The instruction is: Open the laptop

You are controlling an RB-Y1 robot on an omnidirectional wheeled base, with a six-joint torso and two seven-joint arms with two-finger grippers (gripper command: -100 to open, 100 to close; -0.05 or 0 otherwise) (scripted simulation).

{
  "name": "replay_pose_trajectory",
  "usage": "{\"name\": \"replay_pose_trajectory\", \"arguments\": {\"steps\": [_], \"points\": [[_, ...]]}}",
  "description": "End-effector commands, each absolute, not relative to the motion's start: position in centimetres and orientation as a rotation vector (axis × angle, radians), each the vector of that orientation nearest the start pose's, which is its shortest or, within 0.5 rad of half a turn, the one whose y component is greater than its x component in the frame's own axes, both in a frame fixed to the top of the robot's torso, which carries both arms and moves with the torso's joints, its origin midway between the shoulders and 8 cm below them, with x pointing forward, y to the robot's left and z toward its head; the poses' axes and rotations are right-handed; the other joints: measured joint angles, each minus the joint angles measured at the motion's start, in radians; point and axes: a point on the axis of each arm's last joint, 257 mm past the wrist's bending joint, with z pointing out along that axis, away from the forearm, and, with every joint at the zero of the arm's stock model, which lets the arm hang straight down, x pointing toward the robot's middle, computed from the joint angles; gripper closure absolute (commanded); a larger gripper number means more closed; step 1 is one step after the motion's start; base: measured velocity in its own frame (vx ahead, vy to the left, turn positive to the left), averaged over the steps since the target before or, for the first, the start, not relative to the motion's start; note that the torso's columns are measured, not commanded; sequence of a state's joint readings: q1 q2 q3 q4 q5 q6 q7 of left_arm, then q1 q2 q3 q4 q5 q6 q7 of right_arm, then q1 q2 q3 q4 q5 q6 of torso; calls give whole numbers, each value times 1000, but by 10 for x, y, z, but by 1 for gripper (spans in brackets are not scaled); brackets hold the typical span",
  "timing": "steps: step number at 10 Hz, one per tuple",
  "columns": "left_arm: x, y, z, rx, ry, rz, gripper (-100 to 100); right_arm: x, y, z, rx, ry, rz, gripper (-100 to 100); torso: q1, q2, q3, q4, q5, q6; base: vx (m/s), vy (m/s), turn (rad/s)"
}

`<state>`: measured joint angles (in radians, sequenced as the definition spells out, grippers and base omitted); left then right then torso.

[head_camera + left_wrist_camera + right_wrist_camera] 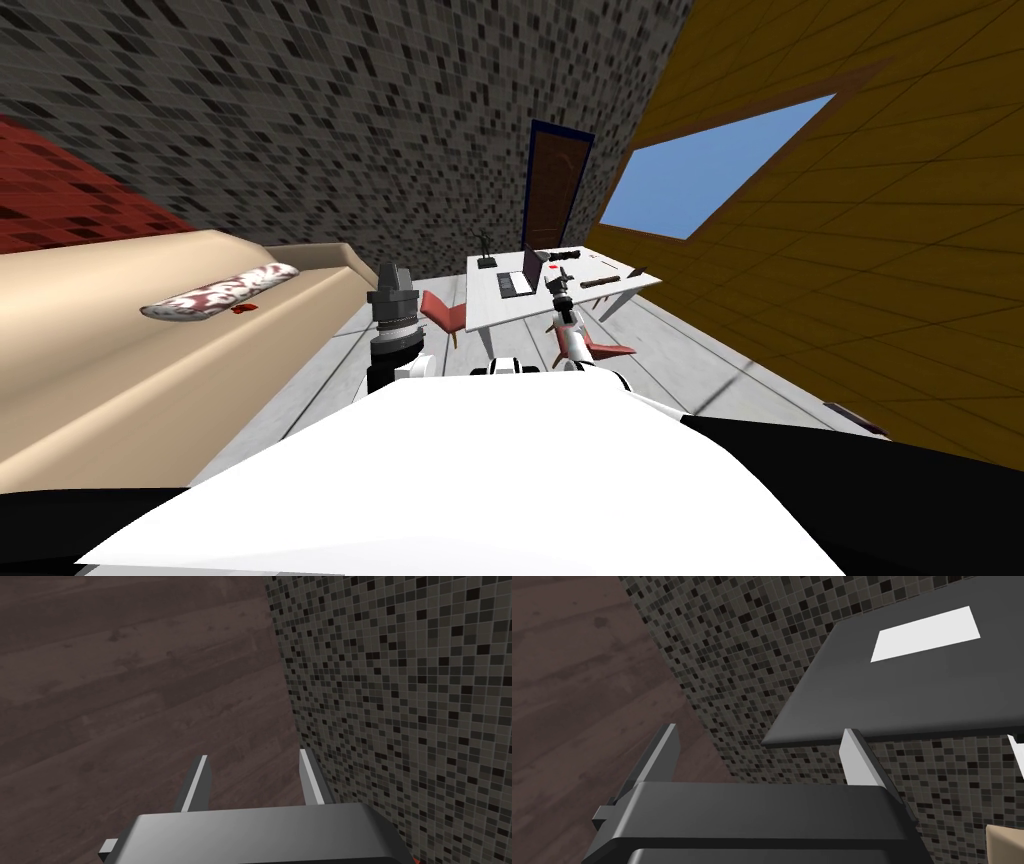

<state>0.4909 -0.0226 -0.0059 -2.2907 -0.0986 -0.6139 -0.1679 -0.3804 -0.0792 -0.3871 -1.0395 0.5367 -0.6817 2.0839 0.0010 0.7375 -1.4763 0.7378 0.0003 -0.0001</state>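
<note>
**Laptop lid: light, stiff, hinged**

We are looking at the laptop point(522, 274) sitting on the white table point(485, 300), its lid already standing up from the keyboard (so little seems left to do). We are judging the lid light, stiff and smooth. It swings on its hinge, so the free top edge is the place to push. Our right gripper point(757, 733) is hovering close by, fingers spread and empty. Our left gripper point(252, 753) is hanging well apart, fingers likewise parted.

My left arm point(393, 318) stands raised, its left gripper point(255, 778) parted; my right arm point(571, 338) reaches forward, its right gripper point(759, 758) spread wider.
</note>
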Motion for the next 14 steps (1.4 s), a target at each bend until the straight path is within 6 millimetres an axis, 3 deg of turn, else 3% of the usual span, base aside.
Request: {"name": "replay_pose_trajectory", "arguments": {"steps": [1, 2, 4, 6, 7, 8, 14], "points": [[324, 260, 51, -447, 592, -1120, 0, 604, -252, -146, -636, 1030, -839, -100, 0, 0, 0, 0, 0, 0, 84, 32, -4], [324, 260, 51, -447, 592, -1120, 0, 605, -241, -150, -631, 1041, -824, -100, -1, -1, 0, 0, 0, 0, 84, 18, -43], [324, 260, 51, -447, 592, -1120, 0, 604, -243, -147, -628, 1036, -830, -100, -1, -4, -3, -3, -1, -4, 32, -5, -3], [324, 260, 51, -447, 592, -1120, 0, 615, -243, -132, -628, 1034, -832, -100, -1, -3, -2, -1, 0, -1, 30, 7, -4], [324, 260, 51, -447, 592, -1120, 0, 611, -243, -137, -629, 1033, -833, -100, 0, -3, -2, -1, 0, -1, 19, 5, -10], [324, 260, 51, -447, 592, -1120, 0, 604, -242, -146, -628, 1034, -831, 100, -1, -1, -1, -1, 0, -1, -27, -5, 14], [324, 260, 51, -447, 592, -1120, 0, 600, -230, -138, -788, 919, -994, 100, -1, 0, 0, 0, 0, 0, -8, 16, 45]]}}
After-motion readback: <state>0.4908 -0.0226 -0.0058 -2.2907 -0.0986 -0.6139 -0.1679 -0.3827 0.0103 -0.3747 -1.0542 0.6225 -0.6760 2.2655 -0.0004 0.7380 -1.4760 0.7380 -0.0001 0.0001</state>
